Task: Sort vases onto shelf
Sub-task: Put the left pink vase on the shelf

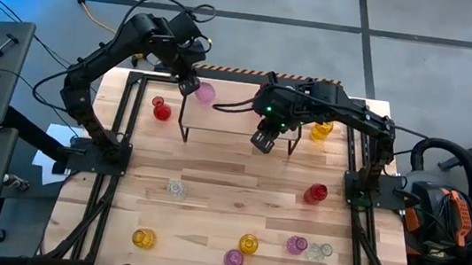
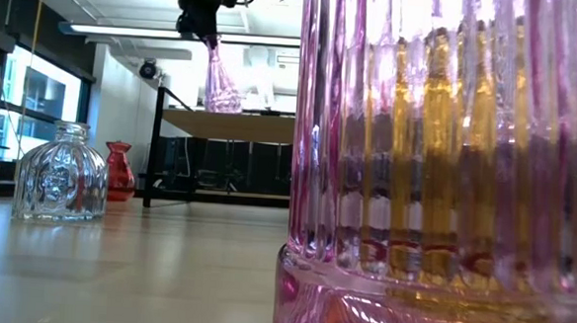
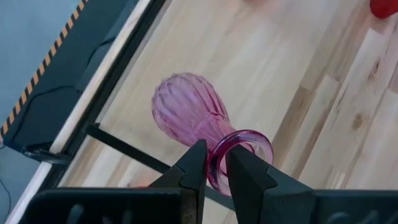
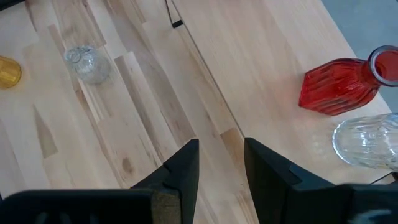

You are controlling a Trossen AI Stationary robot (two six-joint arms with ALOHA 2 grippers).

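Left wrist view shows the left gripper (image 3: 214,163) clamped on the rim of a pink vase (image 3: 186,112), one dark finger (image 3: 194,163) outside the lip and the other inside the neck, with the ribbed bulb pointing away over the black frame bar and the pale wood beyond. From above, that left gripper (image 1: 190,85) holds the pink vase (image 1: 205,92) at the back left corner of the shelf (image 1: 229,118), a small raised platform with a light wooden top near the table's far edge. At table height the pink vase (image 2: 221,79) hangs over the shelf (image 2: 233,126), its base close to the top; whether it touches cannot be told. The right gripper (image 1: 264,140) hovers over the shelf's right front part, and in the right wrist view the right gripper (image 4: 221,158) has its fingers apart with nothing between them. A red vase (image 1: 161,110) stands on the table just left of the shelf, and a yellow vase (image 1: 321,130) sits just right of it. Further vases are scattered over the front of the table (image 1: 229,194): another red vase (image 1: 315,193), a clear vase (image 1: 177,189), an amber vase (image 1: 143,239), and a front cluster (image 1: 276,249) of yellow, pink and clear ones.
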